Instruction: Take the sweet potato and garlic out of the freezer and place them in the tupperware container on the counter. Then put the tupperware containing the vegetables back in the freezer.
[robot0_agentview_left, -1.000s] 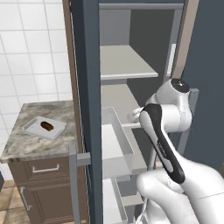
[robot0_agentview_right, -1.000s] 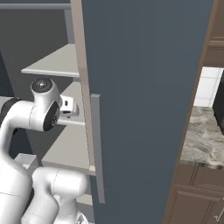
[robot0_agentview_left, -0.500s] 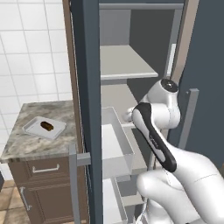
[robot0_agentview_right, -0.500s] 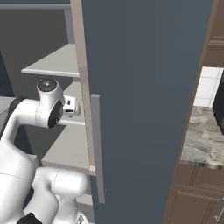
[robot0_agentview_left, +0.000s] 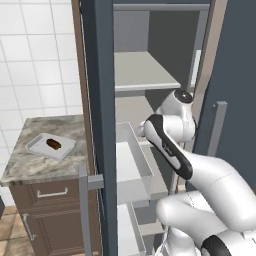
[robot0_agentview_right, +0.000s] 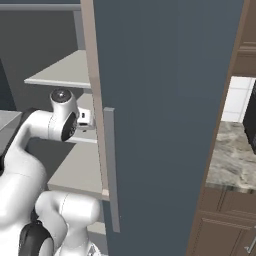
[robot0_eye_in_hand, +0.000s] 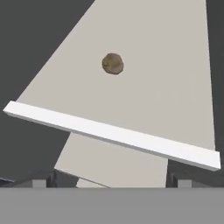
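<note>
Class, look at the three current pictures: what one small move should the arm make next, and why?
Probably reach forward and down toward the garlic. It lies alone on the light freezer shelf, ahead of the open fingers, while the sweet potato already lies in the tupperware container on the counter.

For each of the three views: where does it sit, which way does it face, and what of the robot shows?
Left base view: behind-left, facing the dark blue-grey freezer and speckled counter; white arm.
Right base view: behind-right, facing the freezer door; arm at left.
Hand view: looks down at the small olive-tan garlic on a light grey shelf.
Both base views share the arm and freezer shelves.
</note>
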